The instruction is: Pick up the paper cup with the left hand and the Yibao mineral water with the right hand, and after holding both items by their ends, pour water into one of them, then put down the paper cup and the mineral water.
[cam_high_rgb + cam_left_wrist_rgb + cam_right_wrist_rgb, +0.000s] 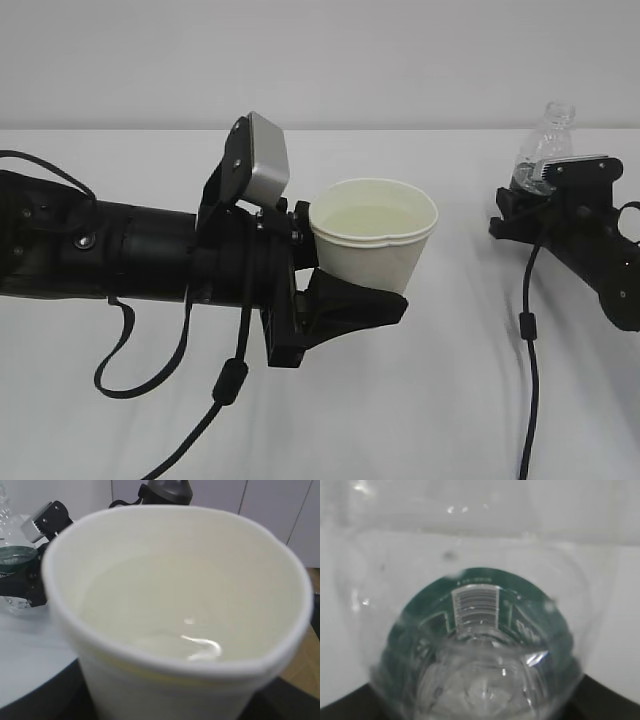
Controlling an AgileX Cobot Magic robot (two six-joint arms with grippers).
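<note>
Cup: the white paper cup [373, 240] stands upright, held off the table [420, 410] near its middle, water inside up to a pale line below the rim; the rim is dented on the near side.
Left hand: the left gripper [335, 290] grasps the cup by its lower wall, one black finger [350, 305] under the near side, the grey block [268, 158] above.
Bottle: the clear bottle [545, 150] sits upright toward the table's far right edge, capless neck up, well apart from the cup; the right wrist view shows the green label band [475, 605] through the plastic.
Right hand: the right gripper [545, 190] is clamped on the bottle's lower part; neck, shoulder and part of the green-labelled body show above it.
Cables: black cables [528, 350] hang from both arms to the table's near edge.
</note>
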